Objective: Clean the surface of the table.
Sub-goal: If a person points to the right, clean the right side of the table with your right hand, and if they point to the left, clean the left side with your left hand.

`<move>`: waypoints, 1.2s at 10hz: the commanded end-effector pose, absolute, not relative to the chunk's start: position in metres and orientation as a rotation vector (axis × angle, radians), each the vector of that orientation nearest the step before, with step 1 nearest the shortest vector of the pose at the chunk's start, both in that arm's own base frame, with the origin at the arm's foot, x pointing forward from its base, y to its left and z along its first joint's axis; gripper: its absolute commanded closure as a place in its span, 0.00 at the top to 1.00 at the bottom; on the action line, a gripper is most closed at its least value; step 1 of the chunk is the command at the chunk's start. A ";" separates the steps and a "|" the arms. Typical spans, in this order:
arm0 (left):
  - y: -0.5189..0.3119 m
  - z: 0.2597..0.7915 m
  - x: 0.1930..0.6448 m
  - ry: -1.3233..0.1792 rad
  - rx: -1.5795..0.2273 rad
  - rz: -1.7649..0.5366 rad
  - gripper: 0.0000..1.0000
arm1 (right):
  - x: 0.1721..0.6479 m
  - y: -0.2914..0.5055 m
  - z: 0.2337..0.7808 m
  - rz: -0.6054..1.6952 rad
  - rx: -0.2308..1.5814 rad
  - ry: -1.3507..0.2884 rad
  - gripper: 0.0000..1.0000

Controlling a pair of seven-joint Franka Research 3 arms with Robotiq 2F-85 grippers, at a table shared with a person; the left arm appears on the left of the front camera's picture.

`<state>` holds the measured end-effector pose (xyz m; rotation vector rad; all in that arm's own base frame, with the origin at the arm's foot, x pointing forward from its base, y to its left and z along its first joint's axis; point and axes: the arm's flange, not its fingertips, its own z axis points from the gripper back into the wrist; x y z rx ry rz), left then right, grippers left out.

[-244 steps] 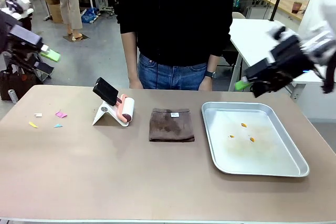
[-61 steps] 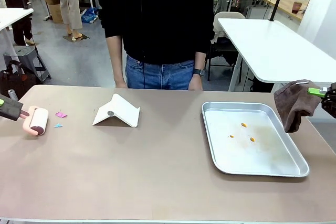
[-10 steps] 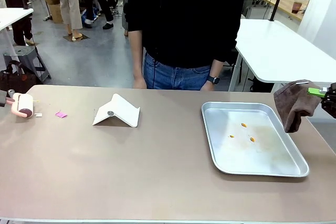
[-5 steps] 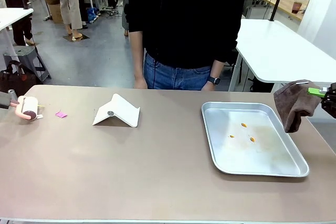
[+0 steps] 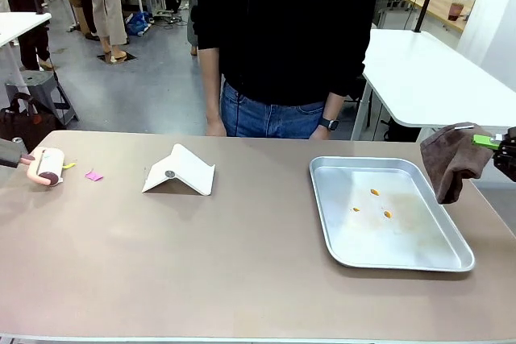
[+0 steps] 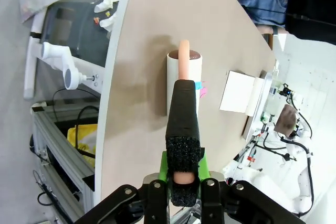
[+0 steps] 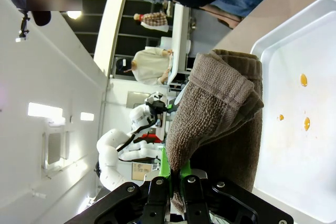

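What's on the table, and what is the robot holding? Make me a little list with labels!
left fingers: shut on the pink handle of the lint roller
roller spot: left edge of the table
right fingers: shut on the brown cloth, which hangs to the right of the tray
silver tray: on the table's right side, with small orange spots
paper bits: pink scrap and yellow scrap by the roller
white stand: folded, left of the middle
person: standing at the far side

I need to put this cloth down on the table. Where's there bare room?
The whole near strip of the table is bare, widest between the white stand and the tray. Crowded at the far left: lint roller, pink scrap and yellow scrap. The tray holds orange bits.
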<state>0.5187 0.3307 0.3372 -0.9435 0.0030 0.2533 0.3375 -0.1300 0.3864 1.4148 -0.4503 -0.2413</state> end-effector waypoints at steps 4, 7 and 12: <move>0.299 0.332 0.523 0.084 -0.903 0.156 0.00 | 0.336 -0.130 0.389 -0.234 1.426 -0.452 0.00; 0.277 0.337 0.538 0.121 -0.907 0.142 0.00 | 0.336 -0.130 0.389 -0.234 1.426 -0.452 0.00; 0.237 0.340 0.561 0.170 -0.915 0.078 0.00 | 0.336 -0.130 0.389 -0.234 1.426 -0.452 0.00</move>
